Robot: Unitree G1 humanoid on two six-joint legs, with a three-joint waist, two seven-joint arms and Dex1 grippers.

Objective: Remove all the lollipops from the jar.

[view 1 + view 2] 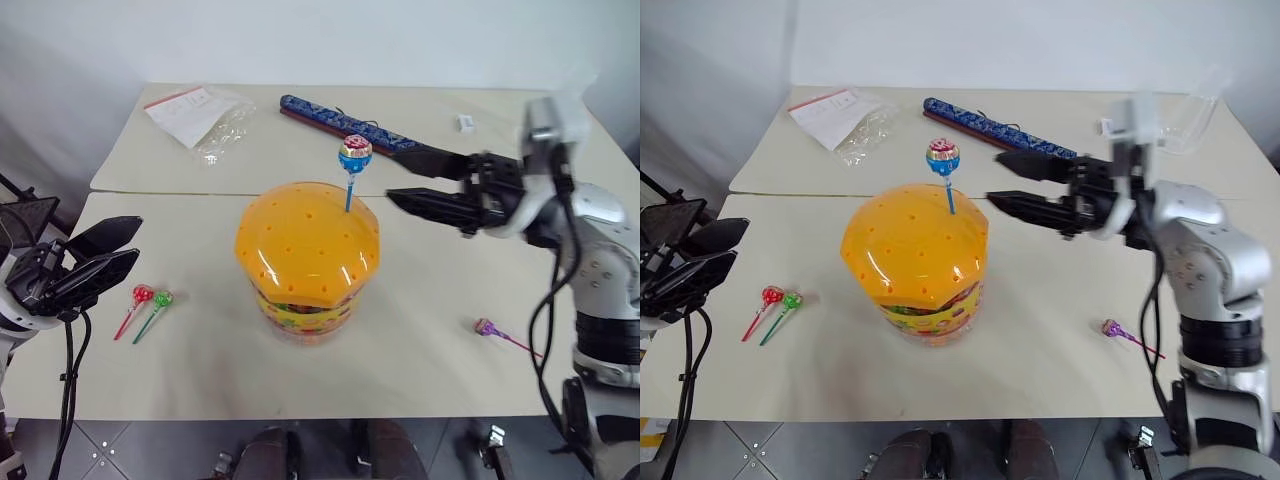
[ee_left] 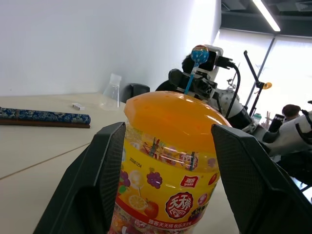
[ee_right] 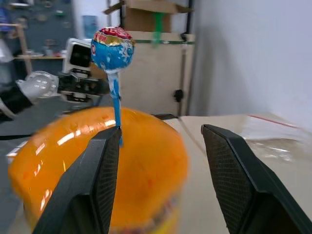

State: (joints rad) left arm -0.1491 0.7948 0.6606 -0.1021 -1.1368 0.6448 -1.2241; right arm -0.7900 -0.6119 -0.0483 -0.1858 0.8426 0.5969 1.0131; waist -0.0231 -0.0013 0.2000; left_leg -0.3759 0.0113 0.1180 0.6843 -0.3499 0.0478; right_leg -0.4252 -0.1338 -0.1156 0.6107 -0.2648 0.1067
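Note:
The jar (image 1: 307,255), burger-shaped with an orange holed lid, stands mid-table. A blue lollipop (image 1: 354,155) sticks upright out of the lid's far side. To the jar's left, a red lollipop (image 1: 143,295) and a green lollipop (image 1: 162,299) lie side by side on the table. A purple lollipop (image 1: 485,327) lies to its right. My right gripper (image 1: 386,170) is open and empty, level with the blue lollipop just to its right and pointing at it. My left gripper (image 1: 135,240) hangs open and empty left of the jar, facing it (image 2: 170,161).
At the back of the table lie a clear plastic bag (image 1: 200,115) with paper in it, a long blue patterned case (image 1: 340,122) and a small white item (image 1: 465,122). A clear cup (image 1: 1190,115) stands at the far right. A seam divides the two tabletops.

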